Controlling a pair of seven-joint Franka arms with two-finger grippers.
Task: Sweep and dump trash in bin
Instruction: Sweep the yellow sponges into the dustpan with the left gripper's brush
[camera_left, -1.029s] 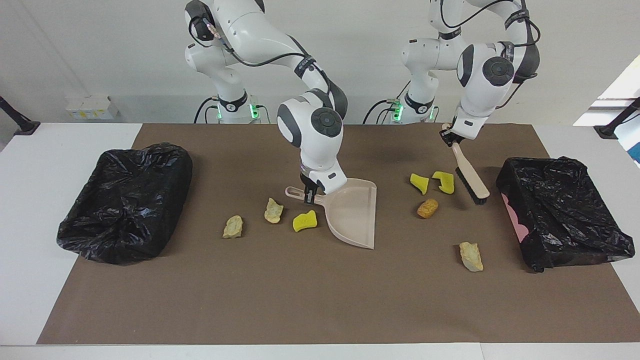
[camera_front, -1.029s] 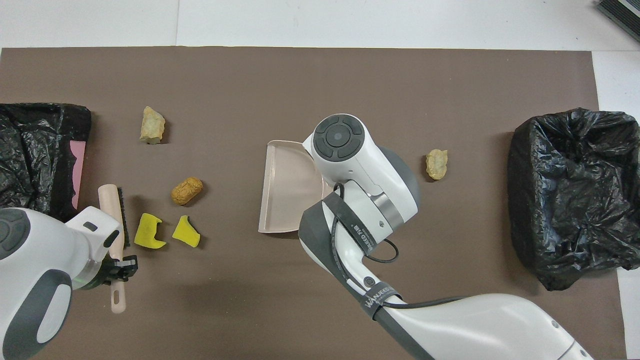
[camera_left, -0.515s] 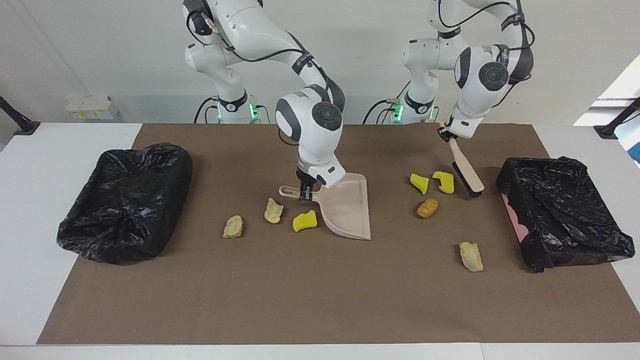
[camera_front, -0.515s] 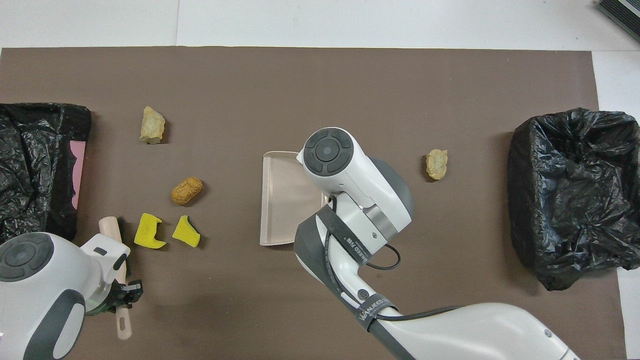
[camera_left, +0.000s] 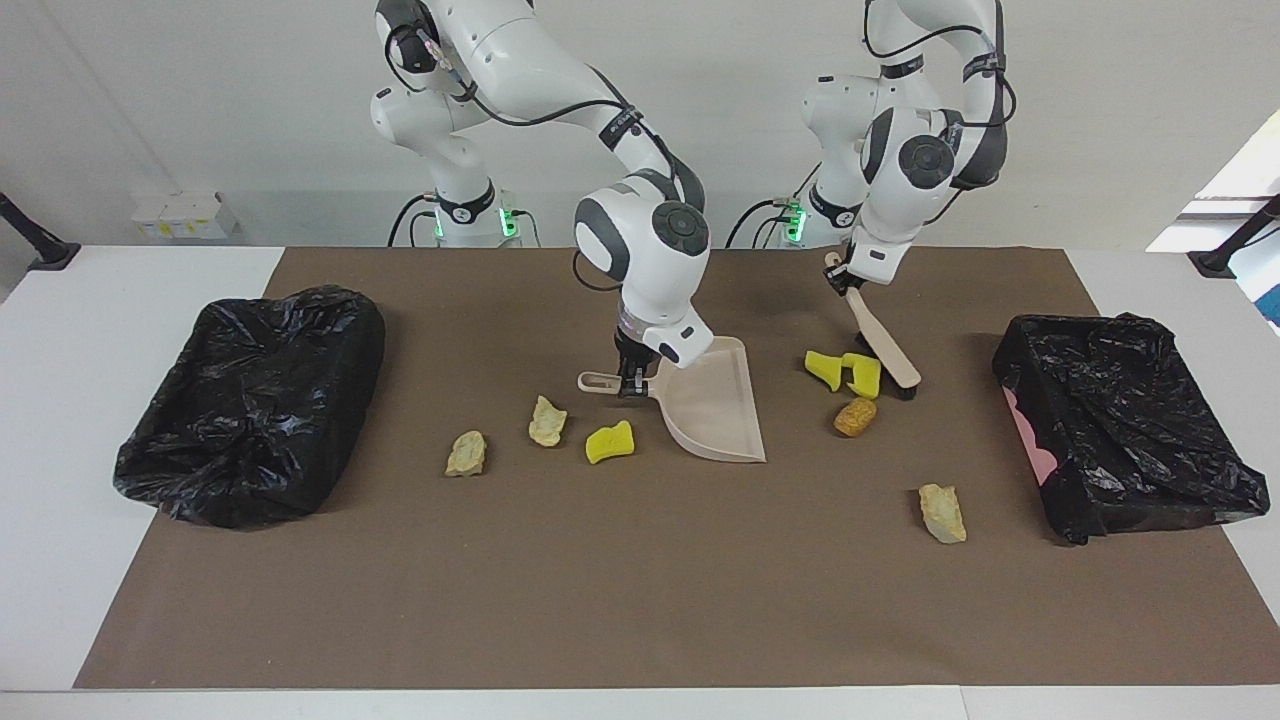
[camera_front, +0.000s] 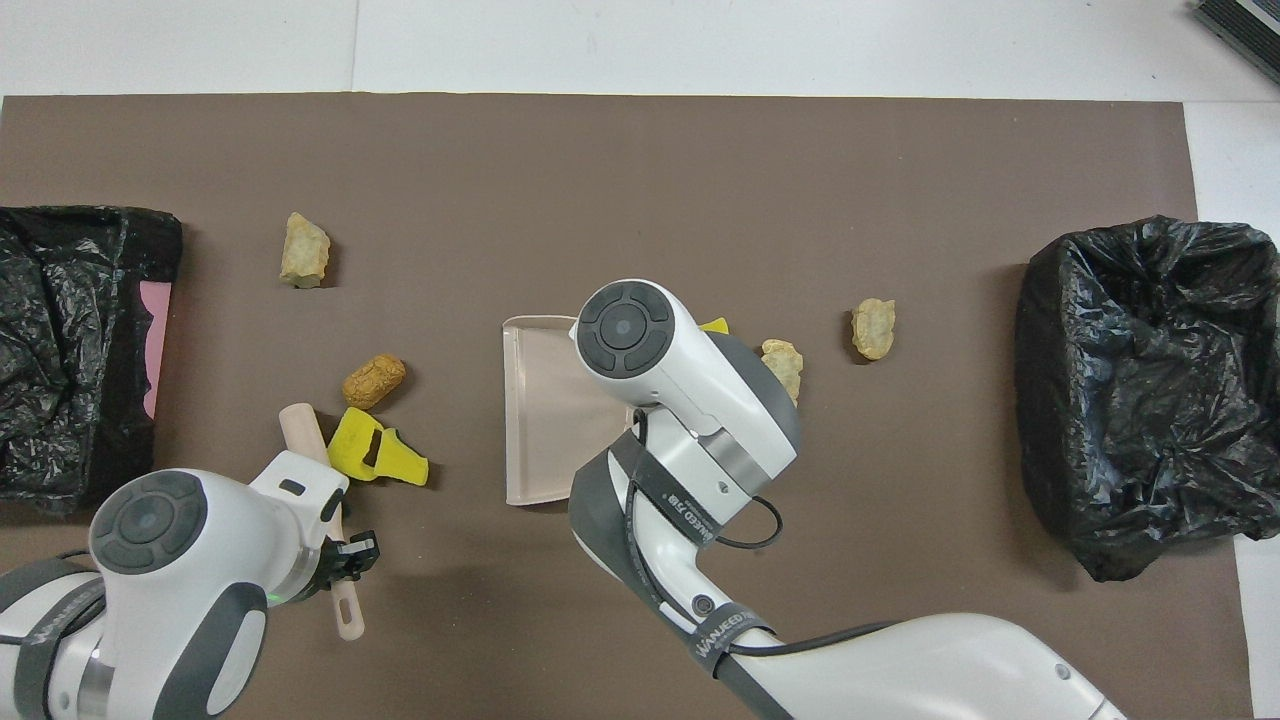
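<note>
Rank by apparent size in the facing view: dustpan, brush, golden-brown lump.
1. dustpan, largest
2. brush, slimmer, tilted toward the camera, so partly foreshortened
3. golden-brown lump, smallest

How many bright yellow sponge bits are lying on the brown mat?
3. Two lie touching beside the brush, toward the left arm's end. One lies next to the dustpan, at its handle side. None seems hidden.

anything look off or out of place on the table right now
Seven trash lumps lie scattered over the brown mat, none yet in the beige plastic dustpan. On the black-bagged bin at the left arm's end, the liner has slipped on one side, baring a pink wall.
</note>
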